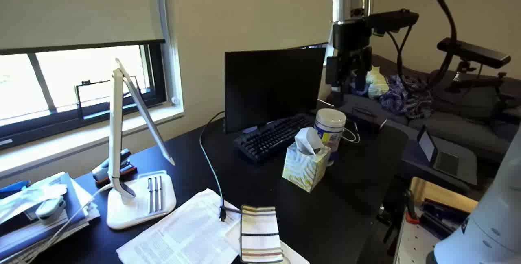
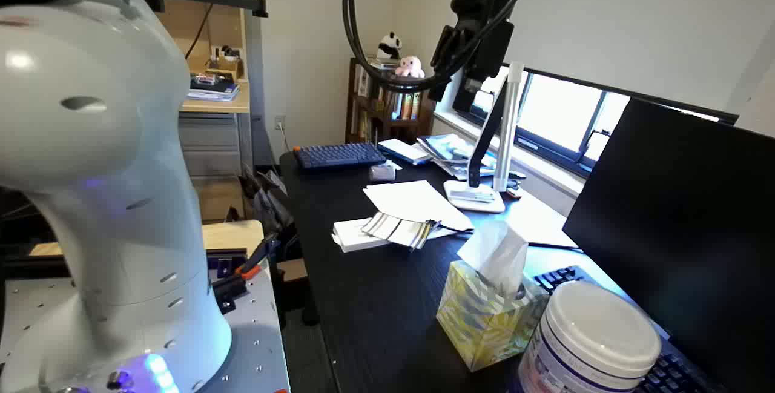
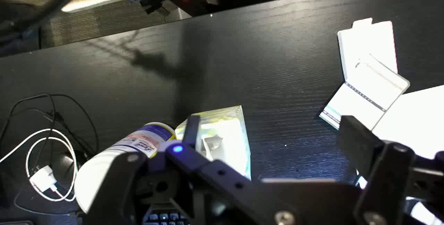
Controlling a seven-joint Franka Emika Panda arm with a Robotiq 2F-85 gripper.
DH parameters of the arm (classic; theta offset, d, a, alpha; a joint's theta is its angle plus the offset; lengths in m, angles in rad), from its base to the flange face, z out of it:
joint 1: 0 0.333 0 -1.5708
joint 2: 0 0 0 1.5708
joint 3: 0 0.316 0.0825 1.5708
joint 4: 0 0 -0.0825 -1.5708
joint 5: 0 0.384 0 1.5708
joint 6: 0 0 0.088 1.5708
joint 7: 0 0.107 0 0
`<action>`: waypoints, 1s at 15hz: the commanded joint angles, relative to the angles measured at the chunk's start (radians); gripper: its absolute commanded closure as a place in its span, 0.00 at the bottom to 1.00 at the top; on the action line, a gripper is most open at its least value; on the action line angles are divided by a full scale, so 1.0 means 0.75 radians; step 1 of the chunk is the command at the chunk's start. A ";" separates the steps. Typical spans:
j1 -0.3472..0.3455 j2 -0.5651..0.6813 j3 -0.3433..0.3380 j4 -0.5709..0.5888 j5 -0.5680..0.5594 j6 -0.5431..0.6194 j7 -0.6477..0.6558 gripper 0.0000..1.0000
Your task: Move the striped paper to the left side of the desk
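The striped paper point(image 1: 260, 235) is a small white sheet with thin dark and tan stripes. It lies partly over large white papers and a flat white pad on the black desk point(image 1: 325, 211). It also shows in an exterior view point(image 2: 396, 229) and at the right of the wrist view point(image 3: 364, 93), where glare washes it out. My gripper point(image 1: 346, 83) hangs high above the desk, well apart from the paper. In the wrist view the gripper point(image 3: 272, 124) is open, its fingers wide apart with nothing between them. The right finger overlaps the paper's near edge in that view only.
A tissue box point(image 1: 303, 170) and a wipes canister point(image 1: 330, 123) stand on the desk below the gripper. Behind them are a keyboard point(image 1: 272, 140) and monitor point(image 1: 272, 89). A white lamp point(image 1: 116, 134) stands beside large white papers point(image 1: 179, 231). A cable end point(image 1: 222, 213) lies near the striped paper.
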 commanded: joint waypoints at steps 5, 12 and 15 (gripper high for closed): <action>0.001 0.001 -0.001 0.002 0.000 -0.002 0.000 0.00; 0.016 0.146 0.025 0.014 0.028 0.019 0.066 0.00; 0.034 0.248 0.035 0.008 0.057 0.103 0.086 0.00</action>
